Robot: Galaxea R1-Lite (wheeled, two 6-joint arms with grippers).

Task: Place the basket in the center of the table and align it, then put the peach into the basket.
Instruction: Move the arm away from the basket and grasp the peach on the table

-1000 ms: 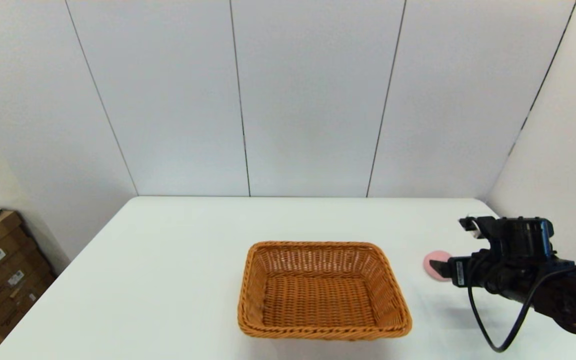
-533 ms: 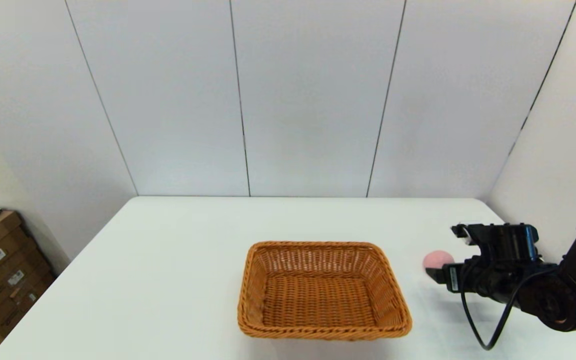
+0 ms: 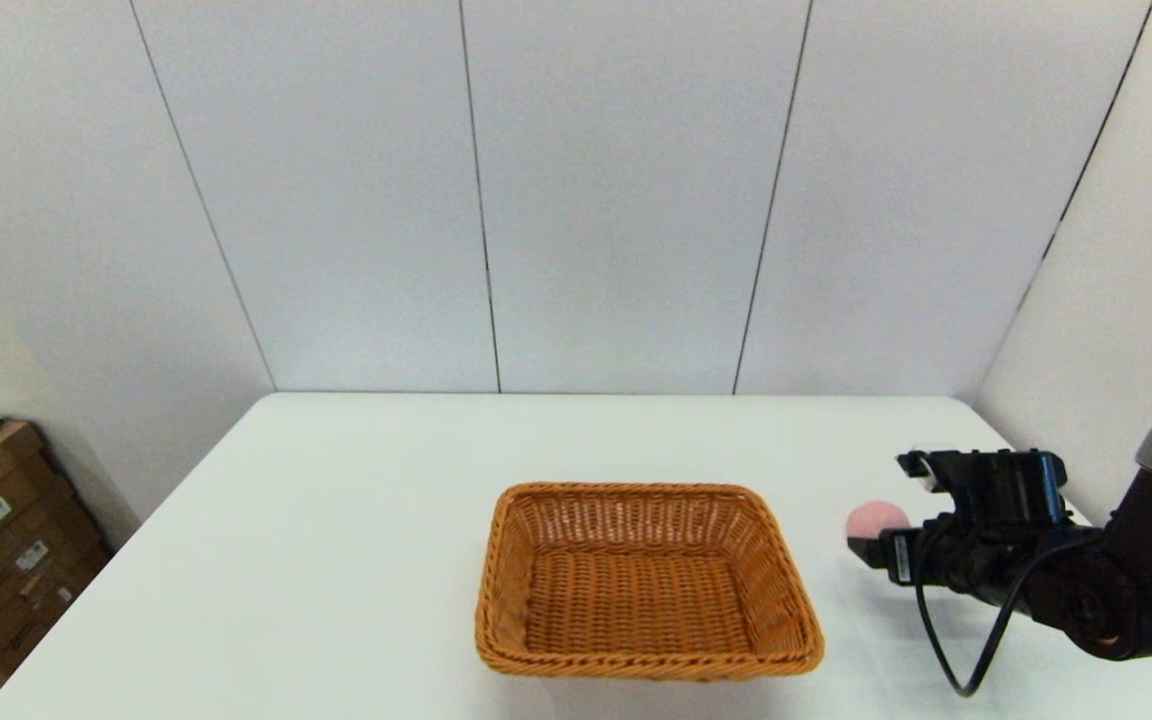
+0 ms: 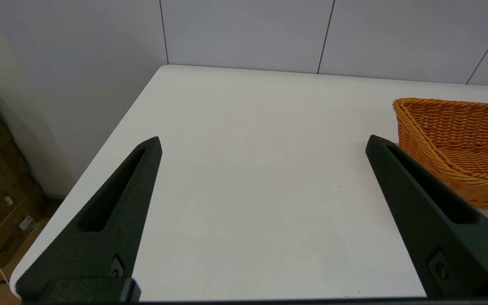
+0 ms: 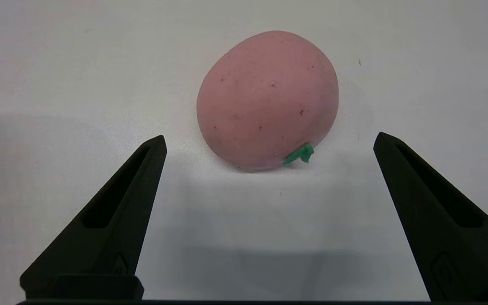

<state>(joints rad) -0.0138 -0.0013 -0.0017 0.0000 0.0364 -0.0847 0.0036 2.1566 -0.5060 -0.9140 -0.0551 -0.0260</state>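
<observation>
Peach (image 5: 268, 99): on table (image 3: 356, 520), beside basket (image 3: 644, 580). Right gripper (image 5: 269, 140) spread wide, short of it; nudging risks roll. Left gripper (image 4: 263, 144) spread, idle.

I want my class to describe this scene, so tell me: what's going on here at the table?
The right gripper hangs low over the white table, fingers open, lined up on the pink peach, which lies untouched on the tabletop. The wicker basket sits empty near the table's middle, with the peach to its right. The left gripper is open and idle over the table's left part, beside the basket.
</observation>
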